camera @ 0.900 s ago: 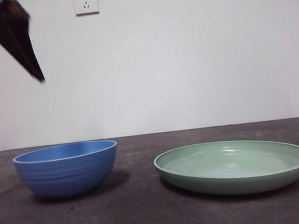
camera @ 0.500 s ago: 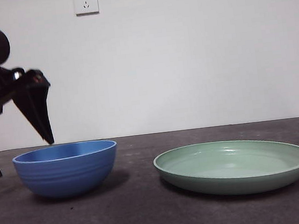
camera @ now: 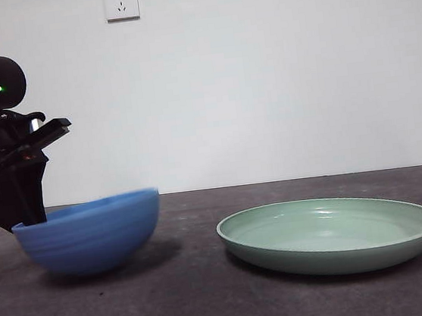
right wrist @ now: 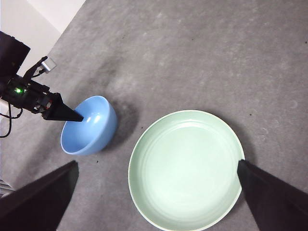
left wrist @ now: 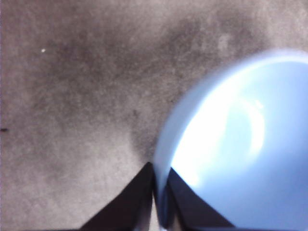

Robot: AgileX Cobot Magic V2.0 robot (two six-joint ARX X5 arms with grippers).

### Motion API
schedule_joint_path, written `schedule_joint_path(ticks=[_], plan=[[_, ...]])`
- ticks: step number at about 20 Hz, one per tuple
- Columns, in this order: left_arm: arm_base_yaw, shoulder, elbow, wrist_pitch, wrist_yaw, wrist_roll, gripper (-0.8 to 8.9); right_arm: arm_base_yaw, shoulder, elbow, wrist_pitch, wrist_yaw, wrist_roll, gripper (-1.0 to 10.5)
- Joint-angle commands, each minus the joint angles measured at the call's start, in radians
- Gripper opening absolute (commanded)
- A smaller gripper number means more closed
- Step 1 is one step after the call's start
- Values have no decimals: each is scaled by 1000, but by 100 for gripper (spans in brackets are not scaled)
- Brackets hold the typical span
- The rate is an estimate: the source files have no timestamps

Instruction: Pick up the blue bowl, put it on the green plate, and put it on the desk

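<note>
Blue bowl [camera: 90, 234] tilts, rim pinched by left tool [left wrist: 159, 190].

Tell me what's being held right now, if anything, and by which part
The left pincer is shut on the blue bowl, pinching its rim at the side away from the green plate. The bowl is tilted. The right pincer holds nothing.

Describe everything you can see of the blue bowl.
The round, deep, medium-blue bowl looks glazed, with faint ridges on its outer wall, and is empty inside. It sits tilted on the dark matte desk, the pincer-side rim lower. The left pincer is clamped on its rim, one jaw inside, one outside. It sits apart from the pale green plate.
</note>
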Motion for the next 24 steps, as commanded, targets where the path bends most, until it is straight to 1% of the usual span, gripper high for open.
schedule_joint_path(ticks=[1,3,5,8,10,14,18,22,24], plan=[[-4,24,19,20,-11,4,16,3,4,18,3,-1,-5,602],[-5,24,29,19,-13,-5,16,3,4,18,3,-1,-5,602],[-12,24,62,16,-14,-33,16,3,4,18,3,-1,-5,602],[-62,24,138,10,-25,-73,16,3,4,18,3,-1,-5,602],[-132,26,203,7,-67,-87,16,3,4,18,3,-1,-6,602],[-287,51,326,-6,-117,-109,16,3,4,18,2,-1,-6,602],[-433,127,444,-14,-164,-113,16,3,4,18,3,-1,-10,602],[-526,264,546,-24,-166,-113,16,3,4,18,2,-1,-9,602],[-557,340,603,-57,-167,-112,16,3,4,18,3,-1,-10,602]])
